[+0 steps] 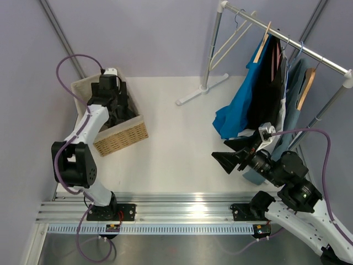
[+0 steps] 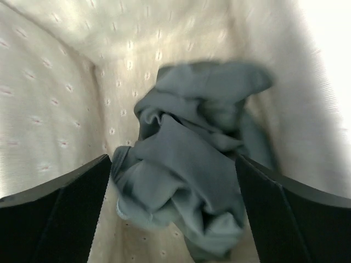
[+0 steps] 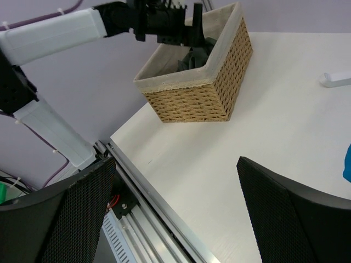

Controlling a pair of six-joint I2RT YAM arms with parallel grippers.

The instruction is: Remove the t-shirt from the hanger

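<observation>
The charcoal-grey t-shirt (image 2: pixel 192 164) lies crumpled on the cloth-lined bottom of the wicker basket (image 1: pixel 124 138). My left gripper (image 2: pixel 173 161) is inside the basket just above the t-shirt, with its jaws wide open on either side of the heap and nothing held. From above, the left gripper (image 1: pixel 116 105) hides most of the basket's contents. The pale cream hanger (image 1: pixel 229 41) hangs bare at the left end of the rack rail. My right gripper (image 1: pixel 227 152) is open and empty over the table by the hanging clothes; it shows the same in the right wrist view (image 3: pixel 175 164).
A clothes rack at the back right holds a bright blue shirt (image 1: pixel 237 110), a black garment (image 1: pixel 270 94) and tan wooden hangers (image 1: pixel 262 47). Its white foot (image 1: pixel 201 88) rests on the table. The basket (image 3: pixel 203 98) stands at the table's left. A metal rail (image 1: pixel 176 212) runs along the near edge.
</observation>
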